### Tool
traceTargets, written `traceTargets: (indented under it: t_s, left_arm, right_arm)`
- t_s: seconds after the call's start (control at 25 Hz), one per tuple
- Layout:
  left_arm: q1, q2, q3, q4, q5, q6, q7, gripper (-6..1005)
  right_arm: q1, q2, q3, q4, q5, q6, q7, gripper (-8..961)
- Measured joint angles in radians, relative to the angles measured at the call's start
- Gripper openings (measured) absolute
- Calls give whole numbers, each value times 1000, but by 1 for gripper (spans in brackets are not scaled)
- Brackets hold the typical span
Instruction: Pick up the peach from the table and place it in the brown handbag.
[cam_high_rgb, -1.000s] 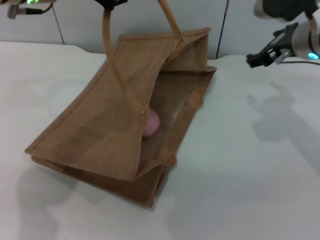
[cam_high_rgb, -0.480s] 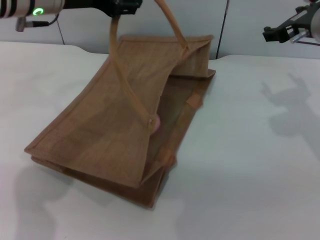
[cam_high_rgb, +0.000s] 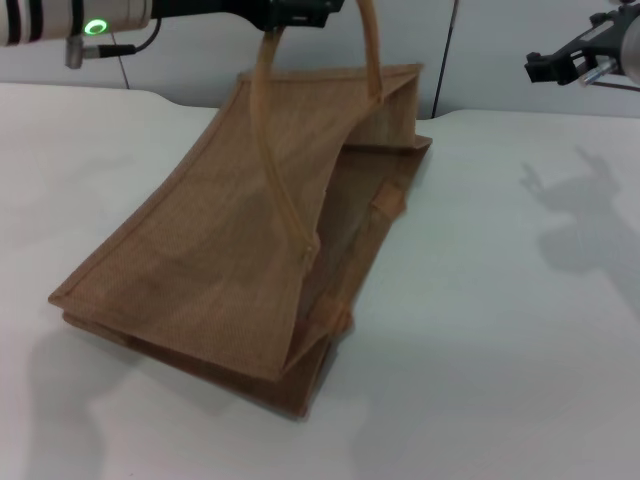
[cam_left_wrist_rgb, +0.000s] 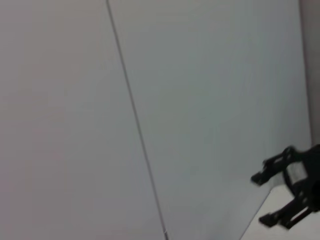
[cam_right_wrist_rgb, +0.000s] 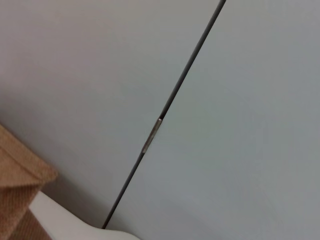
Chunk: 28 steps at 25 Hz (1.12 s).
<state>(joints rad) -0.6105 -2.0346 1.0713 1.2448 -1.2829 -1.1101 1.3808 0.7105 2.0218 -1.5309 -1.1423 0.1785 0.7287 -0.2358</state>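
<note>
The brown handbag (cam_high_rgb: 220, 250) lies tilted on the white table (cam_high_rgb: 480, 320), its upper side pulled up by one handle (cam_high_rgb: 272, 140). My left gripper (cam_high_rgb: 300, 14) is opening to let go of that handle above the bag's far end. The peach is hidden; the bag's opening shows only woven cloth. My right gripper (cam_high_rgb: 548, 68) is open and empty, raised at the far right, well away from the bag. It also shows in the left wrist view (cam_left_wrist_rgb: 261, 200) with its fingers apart. A corner of the bag (cam_right_wrist_rgb: 20, 185) shows in the right wrist view.
A grey panelled wall (cam_high_rgb: 500, 40) stands behind the table's far edge. Bare tabletop stretches to the right of the bag and in front of it.
My left gripper has moved right with the handle, and the bag's upper side now covers the peach that showed inside. My right gripper rose and drew back to the right.
</note>
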Motion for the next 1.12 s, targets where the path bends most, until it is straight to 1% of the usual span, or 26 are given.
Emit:
traceTargets:
  t_s: [0.04, 0.2, 0.4, 0.56, 0.72, 0.8, 0.88, 0.92, 1.0, 1.04, 1.08, 1.12]
  left_arm:
    - [2, 0, -1, 0, -18, -4, 6, 891]
    - [9, 0, -1, -10, -81, -36, 50, 885]
    - [-1, 0, 1, -49, -119, -74, 103, 882]
    - [3, -6, -4, -60, -130, -57, 110, 881]
    - [56, -5, -21, -55, -171, 23, 119, 880]
    - [86, -6, -33, -55, -185, 75, 133, 880]
    - [130, -9, -41, -61, -236, 150, 166, 879]
    - [146, -9, -42, -66, -262, 177, 179, 879]
    - [178, -9, -42, -96, -349, 247, 225, 879]
    - [196, -9, -41, -124, -415, 288, 263, 878]
    - [217, -9, -40, -167, -510, 333, 322, 878]
    - [217, -9, -40, -167, -510, 333, 322, 878]
  right_arm:
    - [0, 0, 0, 0, 0, 0, 0, 871]
    - [0, -1, 3, 4, 1, 0, 2, 871]
    - [4, -2, 3, 11, 1, 0, 2, 871]
    - [4, -2, 3, 12, 1, 0, 2, 871]
    - [-7, 1, -1, 6, 1, -30, 6, 871]
    - [-29, 4, -15, -9, 2, -77, 17, 871]
    - [-62, 5, -40, -30, 3, -155, 40, 871]
    - [-90, 6, -57, -44, 3, -220, 61, 871]
    - [-139, 6, -75, -59, 4, -324, 91, 871]
    - [-161, 6, -81, -63, 4, -371, 102, 871]
    - [-184, 6, -91, -65, 4, -421, 115, 871]
    - [-204, 6, -103, -65, 4, -471, 127, 871]
